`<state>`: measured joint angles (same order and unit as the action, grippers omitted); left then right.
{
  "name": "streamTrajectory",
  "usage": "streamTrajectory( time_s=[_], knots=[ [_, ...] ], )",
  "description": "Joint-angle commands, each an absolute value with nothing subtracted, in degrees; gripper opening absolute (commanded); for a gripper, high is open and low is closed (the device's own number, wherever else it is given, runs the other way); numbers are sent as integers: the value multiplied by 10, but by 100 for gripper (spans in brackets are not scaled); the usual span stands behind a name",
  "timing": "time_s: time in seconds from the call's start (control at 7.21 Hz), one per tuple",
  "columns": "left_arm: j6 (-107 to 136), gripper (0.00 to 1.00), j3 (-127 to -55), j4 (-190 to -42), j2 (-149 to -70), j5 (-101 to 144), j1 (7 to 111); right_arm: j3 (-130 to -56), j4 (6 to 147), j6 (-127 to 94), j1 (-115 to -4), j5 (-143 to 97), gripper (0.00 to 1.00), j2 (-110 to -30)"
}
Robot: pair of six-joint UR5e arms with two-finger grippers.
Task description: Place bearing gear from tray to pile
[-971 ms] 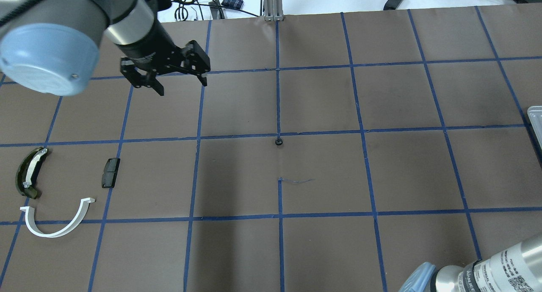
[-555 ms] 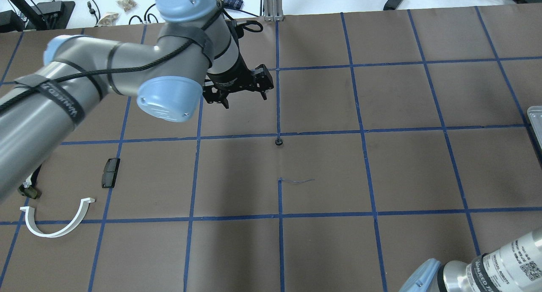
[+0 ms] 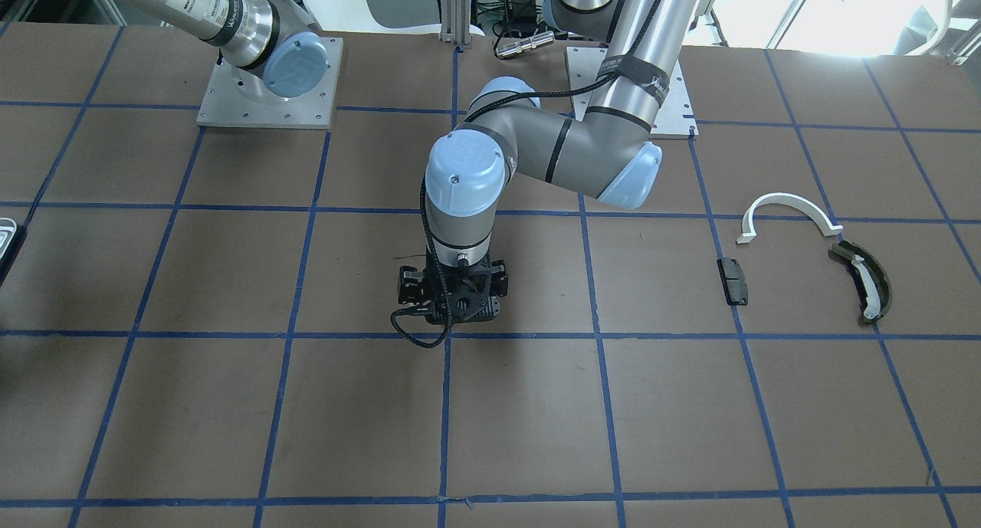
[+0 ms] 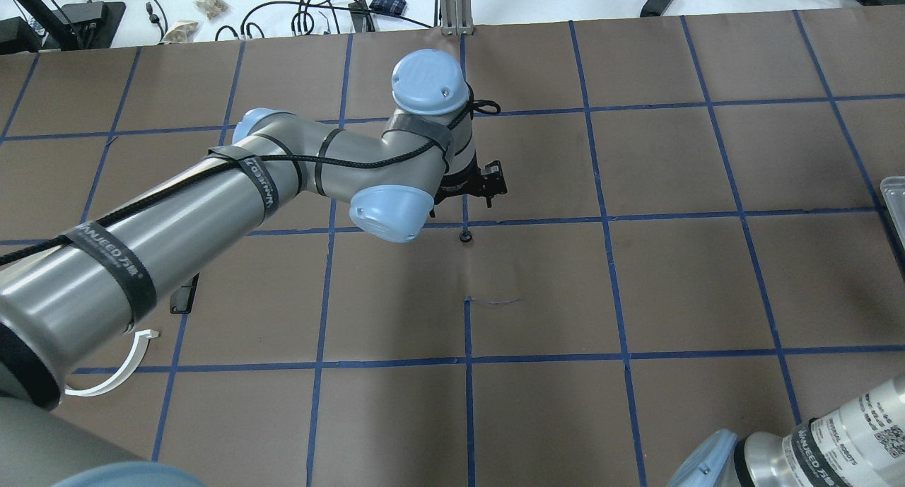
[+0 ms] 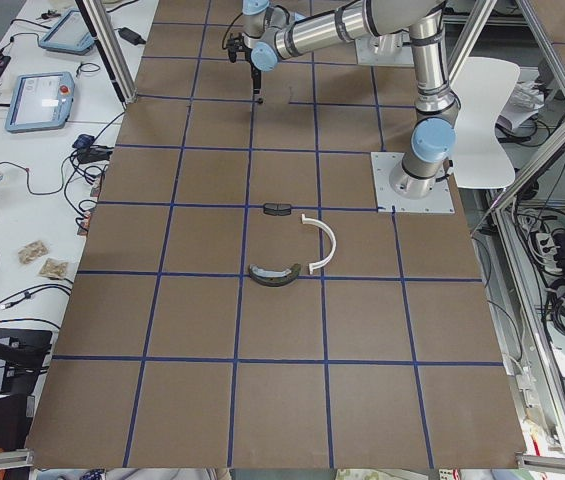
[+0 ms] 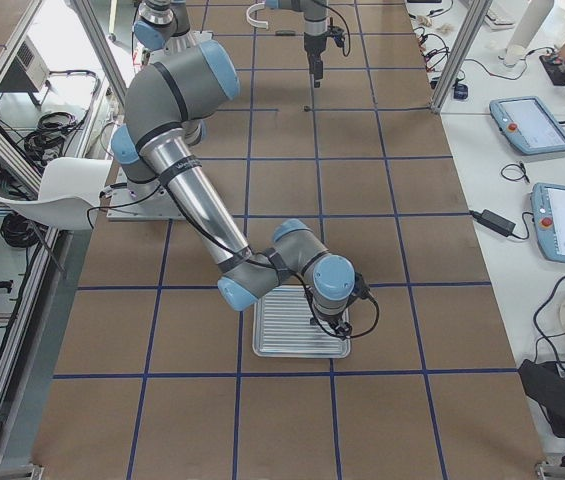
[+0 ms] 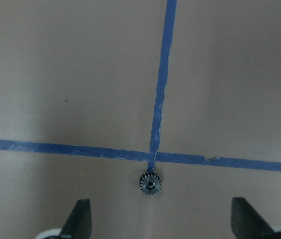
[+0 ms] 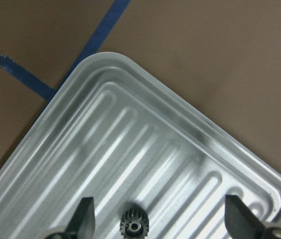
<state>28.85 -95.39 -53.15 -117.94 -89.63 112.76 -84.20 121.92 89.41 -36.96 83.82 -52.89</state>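
Note:
A small black bearing gear [image 4: 464, 237] lies on the brown table at a blue tape crossing. My left gripper [image 4: 472, 186] hangs open just beyond it. In the left wrist view the gear [image 7: 150, 183] sits on the table between and ahead of the open fingertips [image 7: 79, 219]. My right gripper [image 8: 162, 221] is open over a silvery ribbed tray [image 8: 130, 144], with a second gear [image 8: 134, 225] in the tray between its fingers. The pile is a white arc [image 3: 789, 206], a black block [image 3: 734, 280] and an olive curved piece [image 3: 864, 281].
The tray shows only as a corner at the right edge of the overhead view [image 4: 894, 204]. My left arm [image 4: 233, 190] covers part of the pile there. Cables and boxes lie beyond the table's far edge [image 4: 311, 17].
My left arm has swung right and toward me, from the far left squares to just beyond the gear on the table. Its gripper has stayed open. The gear has not moved.

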Motion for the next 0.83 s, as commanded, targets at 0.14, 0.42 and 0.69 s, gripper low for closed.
streamTrajectory(
  time_s=[0.14,0.42,0.69],
  knots=[
    [282,97,-954,-495,-1230,-918,1139,-864,1245,910,-369,864,85,-524],
    [285,85,-962,-492,-1233,-917,1140,-876,1255,906,-369,890,58,-526],
    [287,56,-963,-494,-1236,-912,1140,-877,1258,908,-369,903,30,-526]
  ],
)
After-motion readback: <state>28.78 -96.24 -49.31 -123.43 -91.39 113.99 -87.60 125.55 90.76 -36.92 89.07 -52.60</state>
